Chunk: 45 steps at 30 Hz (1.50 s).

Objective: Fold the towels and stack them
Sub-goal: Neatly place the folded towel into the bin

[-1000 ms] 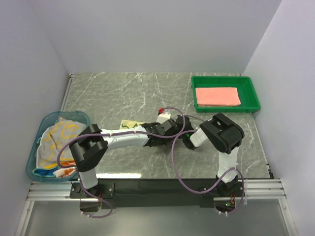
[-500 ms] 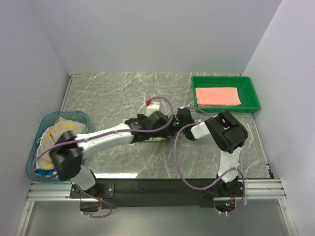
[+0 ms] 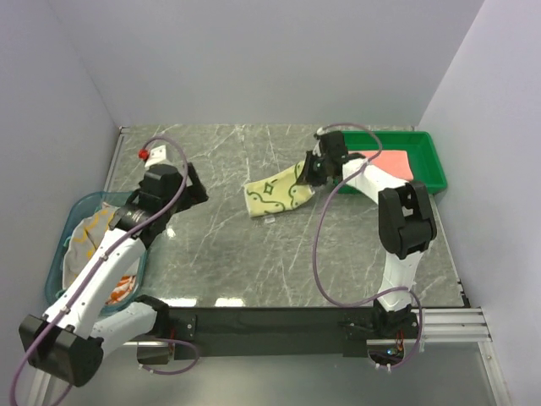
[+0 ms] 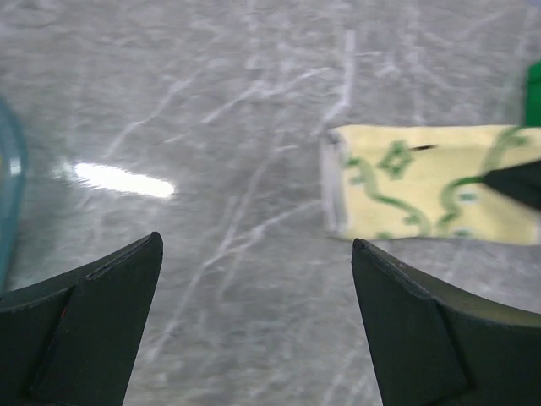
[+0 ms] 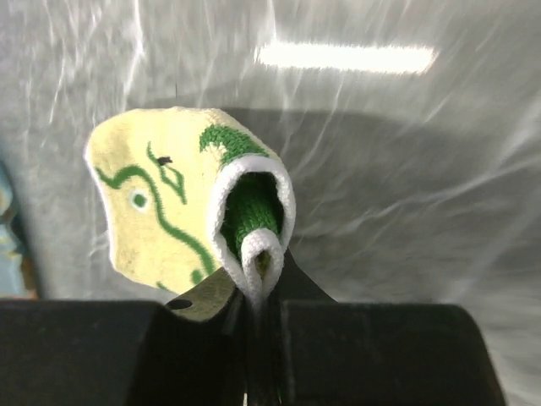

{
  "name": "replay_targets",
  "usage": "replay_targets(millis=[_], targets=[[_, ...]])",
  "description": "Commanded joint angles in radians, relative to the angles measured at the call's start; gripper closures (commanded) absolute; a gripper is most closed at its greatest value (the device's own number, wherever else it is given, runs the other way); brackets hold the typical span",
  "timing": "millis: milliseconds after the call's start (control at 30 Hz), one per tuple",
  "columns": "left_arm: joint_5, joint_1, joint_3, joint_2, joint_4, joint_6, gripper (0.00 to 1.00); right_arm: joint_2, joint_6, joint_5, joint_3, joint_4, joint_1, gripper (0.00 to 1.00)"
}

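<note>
Our right gripper (image 5: 258,292) is clamped on one end of the folded pale yellow towel (image 3: 277,194) with green frog shapes, holding that edge up just beside the green tray (image 3: 427,187). The towel's other end seems to rest on the marble table (image 3: 254,271), though we cannot be sure. Our left gripper (image 4: 255,249) hangs with jaws spread wide, holding nothing, near the blue basket (image 3: 57,262) of unfolded towels (image 3: 93,233). A folded salmon-pink towel (image 3: 396,161) lies in the tray.
</note>
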Motion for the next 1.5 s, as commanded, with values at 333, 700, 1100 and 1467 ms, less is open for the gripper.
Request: replay_targets(millis=[333,700,1100,1467], targets=[[0.228,0.174,-0.133,0.033,0.058,0.106,0.01,0.087,-0.410,0.248,0.483,-0.502,-0.141,1.00],[0.204,0.176,-0.134,0.062,0.046,0.102,0.01,0.061,-0.534,0.284,0.548,-0.511,-0.270,1.00],[0.216,0.177,-0.134,0.112,0.052,0.100,0.00,0.060,-0.484,0.165,0.509,-0.366,-0.377,1.00],[0.244,0.186,-0.131,0.152,0.057,0.100,0.01,0.112,-0.620,0.186,0.641,-0.474,-0.399,1.00]])
